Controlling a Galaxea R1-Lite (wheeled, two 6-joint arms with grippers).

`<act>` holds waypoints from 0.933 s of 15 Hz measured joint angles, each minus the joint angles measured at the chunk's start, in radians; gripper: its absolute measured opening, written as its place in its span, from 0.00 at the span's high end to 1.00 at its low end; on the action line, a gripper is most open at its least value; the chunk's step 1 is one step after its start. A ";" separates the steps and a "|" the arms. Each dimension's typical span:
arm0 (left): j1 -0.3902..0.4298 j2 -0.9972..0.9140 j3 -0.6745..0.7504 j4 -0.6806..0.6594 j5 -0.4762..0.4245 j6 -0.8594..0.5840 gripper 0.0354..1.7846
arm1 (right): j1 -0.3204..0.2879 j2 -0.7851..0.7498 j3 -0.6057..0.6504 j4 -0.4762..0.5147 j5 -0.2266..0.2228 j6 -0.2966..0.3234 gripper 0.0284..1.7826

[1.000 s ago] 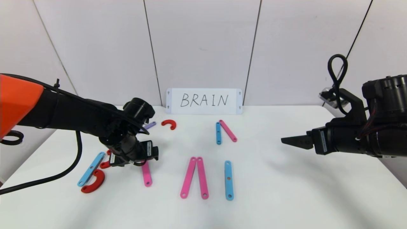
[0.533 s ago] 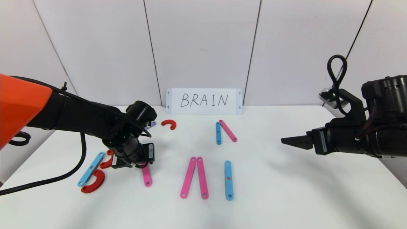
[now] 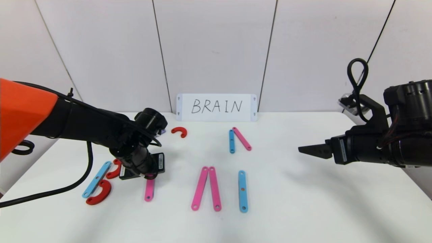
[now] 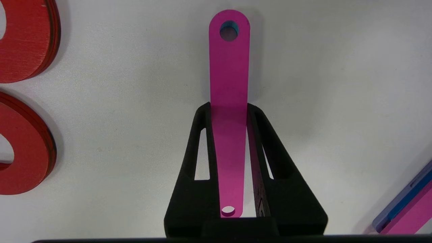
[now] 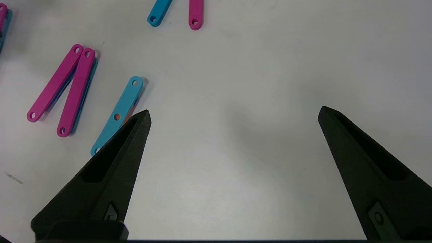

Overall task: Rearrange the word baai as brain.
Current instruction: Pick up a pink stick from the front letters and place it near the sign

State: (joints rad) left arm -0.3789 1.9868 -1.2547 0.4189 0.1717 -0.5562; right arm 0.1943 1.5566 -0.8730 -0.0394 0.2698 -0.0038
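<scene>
Two arms reach in over the white table (image 3: 303, 209), the largest things in sight. At the robot's left, the left gripper (image 4: 229, 111) is down at the table and clenched on a pink bar (image 4: 229, 67); both black fingers (image 4: 202, 141) press the bar's long edges, and its free end with the hole sticks out past the fingertips toward the robot. At the right, the right gripper (image 5: 234, 113) hangs above bare table, well apart from every piece, with its jaws spread wide and nothing between them.

A white card (image 3: 216, 107) handwritten BRAIN leans on the back wall. In front of it the loose pieces of the word lie flat: a pair of pink bars (image 3: 206, 188) touching at their far ends, a long light-blue bar (image 3: 243, 191) just beside them, and farther back a short blue bar (image 3: 232, 141) meeting a short pink bar (image 3: 242, 138). Left of the held bar lie another light-blue bar (image 3: 97, 179) and two red curved pieces (image 3: 99, 193); a third red piece (image 3: 179, 131) sits near the card.
</scene>
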 joint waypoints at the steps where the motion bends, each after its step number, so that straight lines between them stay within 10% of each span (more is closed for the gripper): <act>1: 0.000 -0.003 0.000 0.002 -0.003 0.000 0.85 | 0.000 0.000 0.000 0.000 0.000 0.001 0.03; 14: -0.010 -0.029 -0.284 0.021 -0.112 0.232 0.85 | -0.012 -0.004 0.000 0.000 0.003 0.003 0.03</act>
State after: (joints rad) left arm -0.3891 1.9574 -1.5389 0.4396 0.0600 -0.3240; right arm 0.1821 1.5528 -0.8732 -0.0394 0.2732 -0.0013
